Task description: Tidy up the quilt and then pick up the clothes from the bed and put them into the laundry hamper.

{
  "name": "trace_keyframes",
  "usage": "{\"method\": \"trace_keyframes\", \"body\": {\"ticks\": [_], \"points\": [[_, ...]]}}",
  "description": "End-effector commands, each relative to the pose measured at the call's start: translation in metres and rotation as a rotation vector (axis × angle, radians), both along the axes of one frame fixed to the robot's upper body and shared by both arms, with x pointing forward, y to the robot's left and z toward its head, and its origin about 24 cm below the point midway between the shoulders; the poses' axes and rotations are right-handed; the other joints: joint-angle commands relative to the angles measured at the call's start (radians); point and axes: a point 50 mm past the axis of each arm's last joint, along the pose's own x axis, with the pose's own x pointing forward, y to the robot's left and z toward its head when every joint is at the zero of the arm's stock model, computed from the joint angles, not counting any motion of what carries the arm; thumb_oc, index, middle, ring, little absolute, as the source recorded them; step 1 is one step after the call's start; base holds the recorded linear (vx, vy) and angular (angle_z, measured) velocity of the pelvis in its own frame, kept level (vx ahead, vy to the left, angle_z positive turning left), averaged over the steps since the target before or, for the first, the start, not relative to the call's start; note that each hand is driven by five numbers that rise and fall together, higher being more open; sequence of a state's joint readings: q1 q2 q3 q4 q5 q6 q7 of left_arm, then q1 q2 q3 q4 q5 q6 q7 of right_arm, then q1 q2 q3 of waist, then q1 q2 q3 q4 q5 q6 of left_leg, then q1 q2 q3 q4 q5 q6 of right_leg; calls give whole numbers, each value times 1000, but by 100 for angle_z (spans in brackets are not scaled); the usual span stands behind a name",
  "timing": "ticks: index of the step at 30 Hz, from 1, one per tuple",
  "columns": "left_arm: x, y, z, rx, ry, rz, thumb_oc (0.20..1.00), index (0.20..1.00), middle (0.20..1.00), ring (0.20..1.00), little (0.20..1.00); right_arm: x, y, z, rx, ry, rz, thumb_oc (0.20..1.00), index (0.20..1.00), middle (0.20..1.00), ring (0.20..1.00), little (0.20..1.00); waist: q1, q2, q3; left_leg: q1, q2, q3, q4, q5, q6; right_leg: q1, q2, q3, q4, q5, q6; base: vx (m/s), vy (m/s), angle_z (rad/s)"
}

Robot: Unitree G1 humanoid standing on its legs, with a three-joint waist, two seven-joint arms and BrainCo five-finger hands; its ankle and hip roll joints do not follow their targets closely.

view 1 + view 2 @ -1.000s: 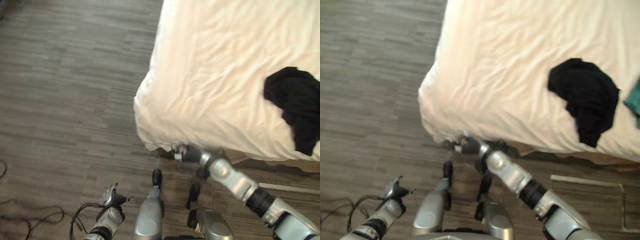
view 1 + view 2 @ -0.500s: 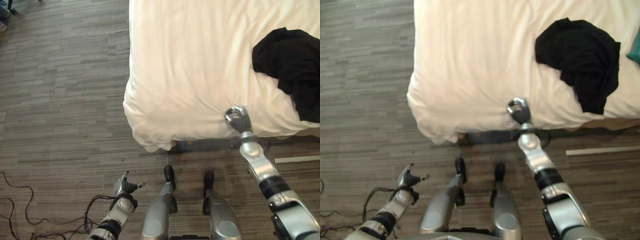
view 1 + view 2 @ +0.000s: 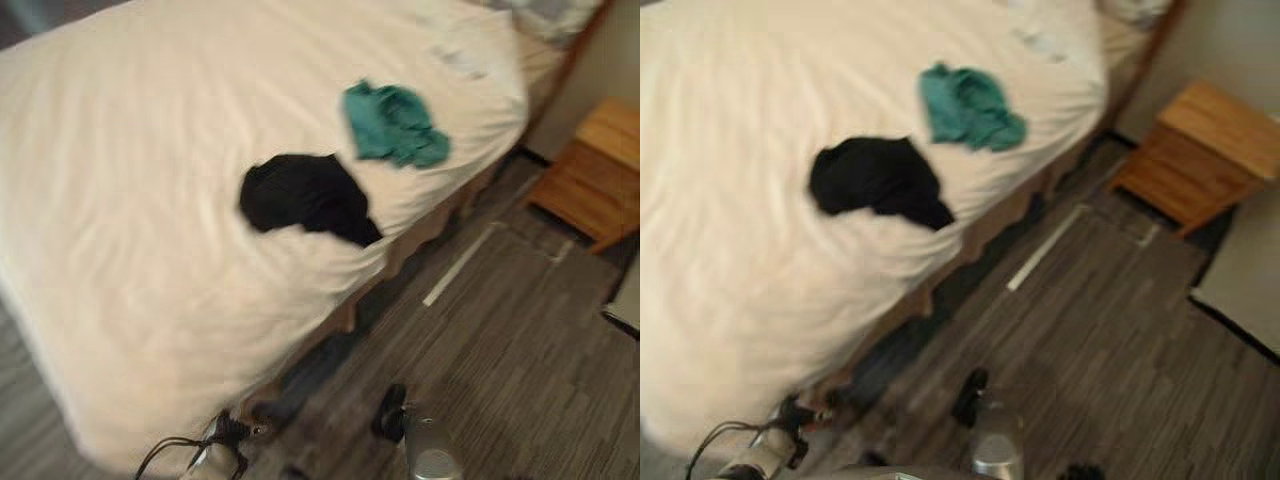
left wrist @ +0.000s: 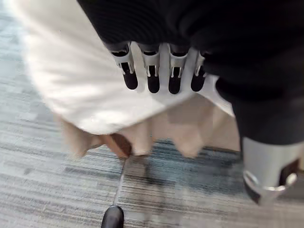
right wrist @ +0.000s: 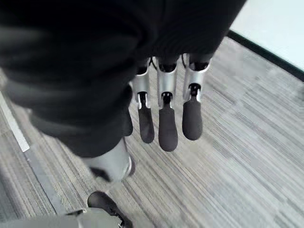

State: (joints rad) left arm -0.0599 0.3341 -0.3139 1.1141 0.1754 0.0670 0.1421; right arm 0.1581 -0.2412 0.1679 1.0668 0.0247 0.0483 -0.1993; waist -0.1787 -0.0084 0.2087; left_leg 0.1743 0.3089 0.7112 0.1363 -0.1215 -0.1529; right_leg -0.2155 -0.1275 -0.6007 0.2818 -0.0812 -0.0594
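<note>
Quilt [image 3: 150, 200] lies spread over bed, black garment [image 3: 305, 195] and teal garment [image 3: 393, 124] on it awaiting pickup; left hand [image 4: 161, 71] and right hand [image 5: 164, 118] hang empty, fingers relaxed, beside the bed.

The bed [image 3: 90, 330] carries a cream quilt [image 3: 150, 150] spread over its top and hanging over the near edge. On the quilt lie a black garment [image 3: 305, 195] and, just beyond it to the right, a teal garment [image 3: 392, 125] (both crumpled). A wood-grain floor [image 3: 520, 340] runs alongside.
</note>
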Motion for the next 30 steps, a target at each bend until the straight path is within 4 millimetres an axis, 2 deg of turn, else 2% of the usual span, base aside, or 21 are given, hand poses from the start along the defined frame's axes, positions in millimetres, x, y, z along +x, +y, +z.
{"method": "trace_keyframes", "body": {"ticks": [1, 2, 3, 5, 7, 9, 11, 12, 13, 15, 16, 17, 18, 19, 20, 22, 23, 25, 26, 28, 30], "points": [[55, -26, 18, -34, -168, -109, 1000, 1000, 1000, 1000, 1000, 45, -2, 7, -89, -49, 192, 1000, 1000, 1000, 1000, 1000, 54, -51, 39, -151, 56, -361, 475, 273, -41, 162, 87, 204, -212, -46, 83, 260, -284, -152], [55, -26, 18, -34, -168, -109, 1000, 1000, 1000, 1000, 1000, 45, -2, 7, -89, -49, 192, 1000, 1000, 1000, 1000, 1000, 53, -49, 40, -154, 59, -364, 478, 272, -42, 163, 89, 203, -213, -46, 83, 224, -80, -226], [65, -36, 21, -39, -221, -120, 1000, 1000, 1000, 1000, 1000, 62, 2, 10, -112, -67, 256, 1000, 1000, 1000, 1000, 1000, 116, -108, 49, -296, -132, -560, 587, 179, 59, 203, 77, 329, -252, -8, 82, 237, 76, -244], [68, -41, 22, -47, -256, -88, 1000, 1000, 1000, 1000, 1000, 74, 11, 11, -127, -78, 344, 1000, 1000, 1000, 1000, 1000, 172, -121, 56, -362, -235, -672, 575, 119, 79, 246, 82, 455, -289, -5, 113, 357, 134, -291], [70, -50, 22, -86, -289, -52, 1000, 1000, 1000, 1000, 1000, 90, 18, 15, -129, -119, 402, 1000, 1000, 1000, 1000, 1000, 203, -108, 57, -409, -233, -724, 458, 87, 83, 294, 86, 550, -321, -21, 139, 443, 184, -278], [67, -53, 20, -105, -289, -39, 1000, 1000, 1000, 1000, 1000, 100, 22, 19, -131, -150, 445, 1000, 1000, 1000, 1000, 1000, 218, -83, 42, -397, -235, -720, 196, 92, 77, 335, 97, 618, -351, -40, 159, 525, 271, -198], [66, -55, 20, -104, -284, -68, 1000, 1000, 1000, 1000, 1000, 104, 22, 21, -130, -170, 464, 1000, 1000, 1000, 1000, 1000, 231, -49, 27, -415, -194, -690, -17, 203, 45, 377, 111, 651, -361, -73, 163, 479, 243, -114], [66, -56, 20, -105, -283, -69, 1000, 1000, 1000, 1000, 1000, 103, 22, 21, -130, -168, 463, 1000, 1000, 1000, 1000, 1000, 233, -52, 29, -401, -197, -685, -33, 210, 44, 382, 107, 653, -361, -76, 163, 605, 214, -119], [61, -55, 16, -81, -253, -101, 1000, 1000, 1000, 1000, 1000, 97, 19, 20, -125, -166, 446, 1000, 1000, 1000, 1000, 1000, 235, -46, 24, -439, -172, -603, -104, 249, 37, 440, 100, 662, -347, -125, 165, 635, 193, -106], [55, -52, 13, -71, -220, -88, 1000, 1000, 1000, 1000, 1000, 92, 20, 17, -116, -151, 435, 1000, 1000, 1000, 1000, 1000, 234, -44, 7, -424, -167, -594, -130, 250, 42, 461, 104, 675, -320, -157, 170, 631, 216, -43], [45, -45, 8, -44, -183, -66, 1000, 1000, 1000, 1000, 1000, 80, 18, 13, -113, -120, 422, 1000, 1000, 1000, 1000, 1000, 236, -59, -14, -402, -216, -616, -97, 240, 75, 467, 79, 677, -184, -165, 195, 575, 205, -20], [42, -41, 7, -36, -173, -52, 1000, 1000, 1000, 1000, 1000, 73, 17, 11, -113, -102, 408, 1000, 1000, 1000, 1000, 1000, 239, -65, -14, -388, -234, -618, -82, 225, 88, 426, 73, 671, -58, -109, 223, 736, 248, -17], [35, -35, 4, -18, -146, -25, 1000, 1000, 1000, 1000, 1000, 67, 14, 9, -114, -73, 394, 1000, 1000, 1000, 1000, 1000, 232, -73, 1, -355, -256, -612, -73, 197, 106, 362, 41, 666, 111, 19, 276, 321, 85, -11], [35, -35, 4, -19, -146, -25, 1000, 1000, 1000, 1000, 1000, 67, 14, 9, -115, -73, 394, 1000, 1000, 1000, 1000, 1000, 235, -69, -2, -359, -251, -611, -72, 198, 106, 357, 45, 669, 109, 24, 275, 428, 163, 10], [29, -24, 4, 9, -126, 16, 1000, 1000, 1000, 1000, 1000, 70, 9, 11, -126, -88, 350, 1000, 1000, 1000, 1000, 1000, 204, -34, 33, -270, -233, -625, -89, 167, 128, 202, 68, 656, 362, 133, 274, 424, 185, 10], [23, -17, 2, 24, -103, 26, 1000, 1000, 1000, 1000, 1000, 70, 6, 12, -125, -92, 325, 1000, 1000, 1000, 1000, 1000, 191, -22, 46, -222, -233, -629, -117, 157, 134, 133, 72, 628, 444, 111, 265, 493, 150, 31], [15, -5, 2, 61, -69, 25, 1000, 1000, 1000, 1000, 1000, 68, 2, 12, -118, -88, 276, 1000, 1000, 1000, 1000, 1000, 159, -12, 57, -135, -240, -652, -153, 122, 134, 38, 43, 538, 390, 52, 243, 557, 52, 59], [15, -1, 3, 69, -70, 31, 1000, 1000, 1000, 1000, 1000, 68, 1, 12, -113, -96, 254, 1000, 1000, 1000, 1000, 1000, 146, -10, 55, -109, -237, -658, -160, 108, 127, 17, 36, 503, 305, 45, 240, 622, -39, 69], [9, 7, 3, 81, -63, 56, 1000, 1000, 1000, 1000, 1000, 69, 1, 13, -95, -110, 208, 1000, 1000, 1000, 1000, 1000, 117, -24, 49, -29, -257, -693, -180, 47, 110, -8, 18, 478, 27, 41, 241, 716, -206, 75], [7, 10, 3, 87, -53, 54, 1000, 1000, 1000, 1000, 1000, 67, -3, 13, -96, -103, 183, 1000, 1000, 1000, 1000, 1000, 83, -22, 41, 29, -241, -735, -200, 7, 83, -18, -4, 545, -224, 93, 272, 842, -240, 86], [7, 10, 3, 87, -52, 53, 1000, 1000, 1000, 1000, 1000, 68, -4, 13, -98, -102, 175, 1000, 1000, 1000, 1000, 1000, 70, -18, 39, 64, -225, -754, -209, -17, 70, -37, -18, 611, -284, 124, 296, 585, -185, 105]]}}
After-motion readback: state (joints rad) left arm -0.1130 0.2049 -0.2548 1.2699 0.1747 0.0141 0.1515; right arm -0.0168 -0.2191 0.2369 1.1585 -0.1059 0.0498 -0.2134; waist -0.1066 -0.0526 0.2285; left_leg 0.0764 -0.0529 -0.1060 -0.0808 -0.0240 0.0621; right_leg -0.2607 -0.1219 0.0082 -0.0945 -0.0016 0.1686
